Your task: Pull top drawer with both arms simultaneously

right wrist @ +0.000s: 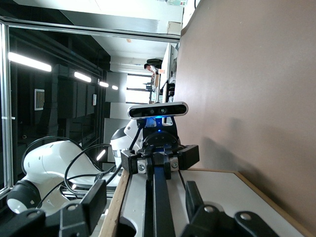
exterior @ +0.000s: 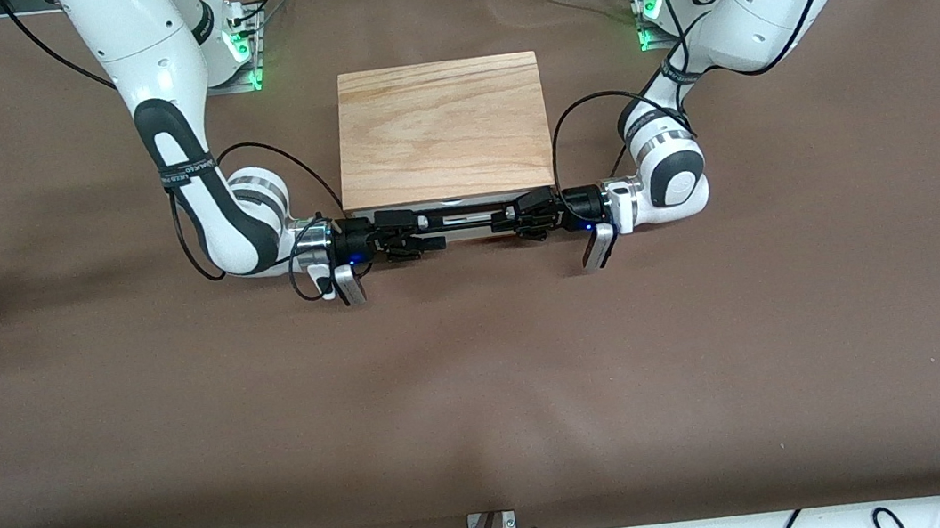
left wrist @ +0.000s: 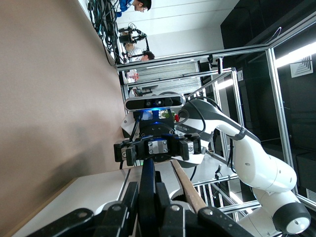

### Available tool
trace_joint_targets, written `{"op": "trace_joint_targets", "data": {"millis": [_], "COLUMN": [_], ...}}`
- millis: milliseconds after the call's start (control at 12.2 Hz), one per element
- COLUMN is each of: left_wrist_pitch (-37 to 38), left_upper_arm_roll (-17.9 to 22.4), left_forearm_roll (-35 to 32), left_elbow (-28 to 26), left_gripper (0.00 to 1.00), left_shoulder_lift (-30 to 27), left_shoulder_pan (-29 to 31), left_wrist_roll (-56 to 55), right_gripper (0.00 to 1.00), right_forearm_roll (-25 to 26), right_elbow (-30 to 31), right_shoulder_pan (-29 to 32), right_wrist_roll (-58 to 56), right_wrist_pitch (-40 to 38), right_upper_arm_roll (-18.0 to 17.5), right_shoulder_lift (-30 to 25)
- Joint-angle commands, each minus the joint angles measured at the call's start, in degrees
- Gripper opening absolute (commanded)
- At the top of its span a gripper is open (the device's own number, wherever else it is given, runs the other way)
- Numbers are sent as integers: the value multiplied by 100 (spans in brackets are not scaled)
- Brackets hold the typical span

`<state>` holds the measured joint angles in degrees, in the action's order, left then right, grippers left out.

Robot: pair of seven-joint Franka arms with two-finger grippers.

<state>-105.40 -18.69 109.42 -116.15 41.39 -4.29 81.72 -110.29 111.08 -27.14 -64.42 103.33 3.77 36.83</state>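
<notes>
White-grey top drawer (exterior: 458, 222) with long thin black bar handle (exterior: 464, 214), frame centre: left gripper (exterior: 518, 215) clamped on handle; right gripper (exterior: 411, 237) straddling handle, fingers spread.

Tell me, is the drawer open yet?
Not yet. Done: both arms have reached the top drawer's handle. In hand: the left end effector is shut on the handle; the right end effector sits around it, not closed. Left: pulling the top drawer out; it barely shows under the cabinet top.

Only the left (exterior: 509, 217) hand, not the right (exterior: 422, 236), seemingly grips the drawer's handle (exterior: 464, 214).
</notes>
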Motion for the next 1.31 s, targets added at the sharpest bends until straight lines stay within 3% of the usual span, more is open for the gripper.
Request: {"op": "trace_joint_targets", "data": {"millis": [0, 164, 328, 738, 1230], "left_wrist_pitch": [-139, -139, -139, -139, -139], "left_upper_arm_roll": [5, 5, 5, 5, 5], "left_forearm_roll": [-140, -140, -140, -140, -140], "left_elbow": [-391, -382, -382, -382, -382], "left_gripper": [0, 0, 0, 0, 0], "left_shoulder_lift": [10, 18, 18, 27, 27], "left_shoulder_pan": [-125, -125, -125, -125, -125], "left_wrist_roll": [248, 248, 248, 248, 248], "right_gripper": [69, 62, 44, 19, 23], "right_forearm_roll": [78, 95, 113, 113, 156], "right_elbow": [19, 19, 19, 19, 19], "right_shoulder_pan": [95, 113, 113, 122, 174], "right_wrist_roll": [-88, -105, -201, -299, -466], "right_wrist_pitch": [-76, -76, -76, -76, -76], "right_upper_arm_roll": [-52, -52, -52, -52, -52], "right_shoulder_lift": [-27, -27, -10, 52, 175]}}
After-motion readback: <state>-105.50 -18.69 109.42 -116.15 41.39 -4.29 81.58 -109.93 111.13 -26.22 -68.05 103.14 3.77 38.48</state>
